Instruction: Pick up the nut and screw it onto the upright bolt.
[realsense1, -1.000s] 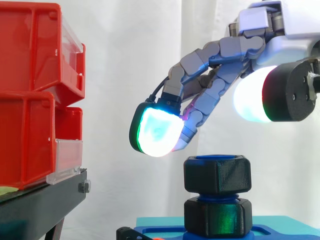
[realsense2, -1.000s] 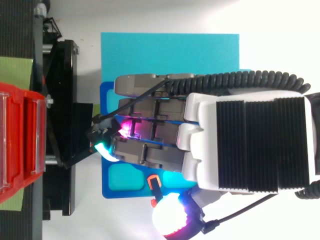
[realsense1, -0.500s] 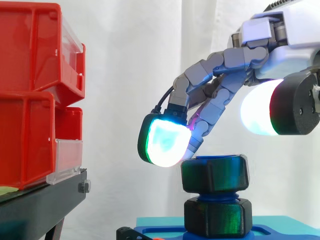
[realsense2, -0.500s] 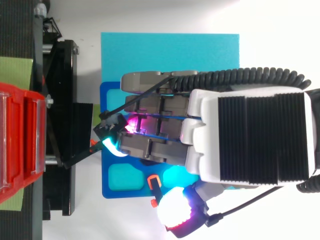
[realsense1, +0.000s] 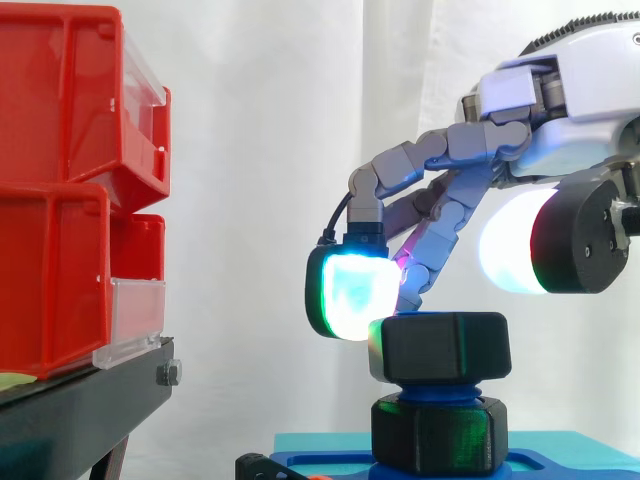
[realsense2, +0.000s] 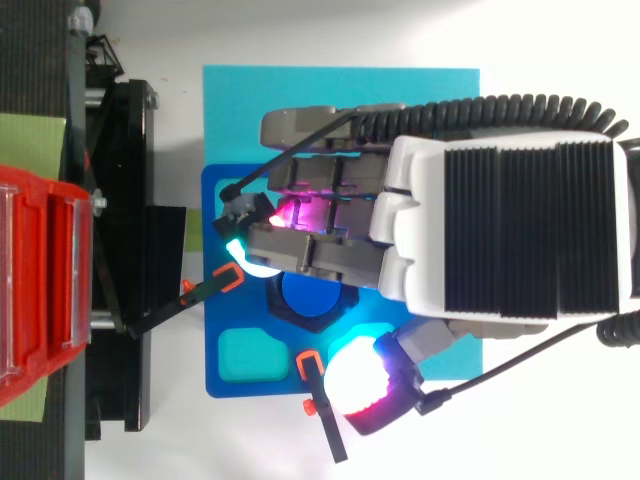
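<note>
A black hex nut (realsense1: 445, 347) sits level on top of the blue upright bolt (realsense2: 308, 293), above a second black nut (realsense1: 440, 432) at the bolt's foot. The bolt stands on a blue fixture (realsense2: 235, 300). My hand (realsense2: 500, 230) hovers over it with its fingers bent downward. One green-white glowing fingertip (realsense1: 352, 292) rests against the nut's upper left edge. The white glowing thumb pad (realsense1: 515, 240) stays high to the right, off the nut. Nothing sits between the thumb and the fingers.
Stacked red bins (realsense1: 70, 190) on a black stand (realsense1: 80, 410) fill the left side. A cyan mat (realsense2: 340, 100) lies under the blue fixture. A small orange and black clip (realsense2: 312, 385) lies by the fixture's edge.
The hand has moved to the right in the side view and lowered, uncovering the bolt top from above. Its glowing fingertip now touches the nut. The nut, tilted half a second ago, sits level.
</note>
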